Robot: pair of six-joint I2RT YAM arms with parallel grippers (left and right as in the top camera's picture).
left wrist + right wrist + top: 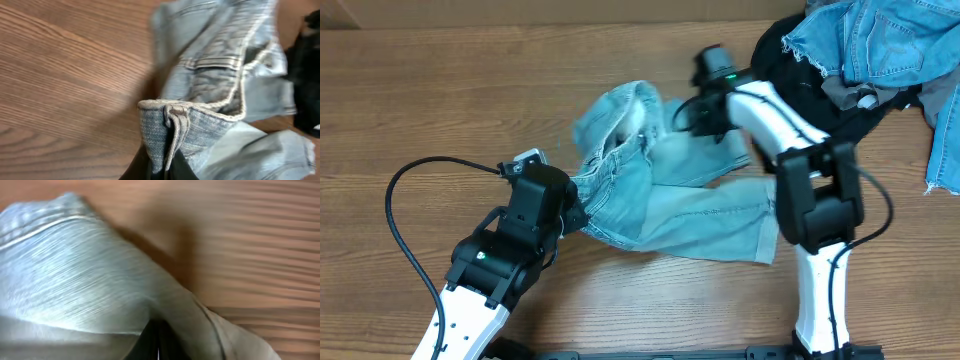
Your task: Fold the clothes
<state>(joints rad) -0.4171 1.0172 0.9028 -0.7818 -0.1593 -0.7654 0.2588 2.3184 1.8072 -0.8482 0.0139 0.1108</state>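
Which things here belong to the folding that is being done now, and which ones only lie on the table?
In the job: pale blue trousers, pinched by the left gripper at the waistband and by the right gripper on the far side.

Only lying there, untouched: frayed blue denim, black garment and grey cloth, heaped in the far right corner.

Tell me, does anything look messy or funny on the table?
Yes. The light-blue jeans lie crumpled and twisted mid-table, pinched by the left gripper and right gripper, not flat. In the far right corner, a heap of clothes is jumbled, with frayed denim on top.
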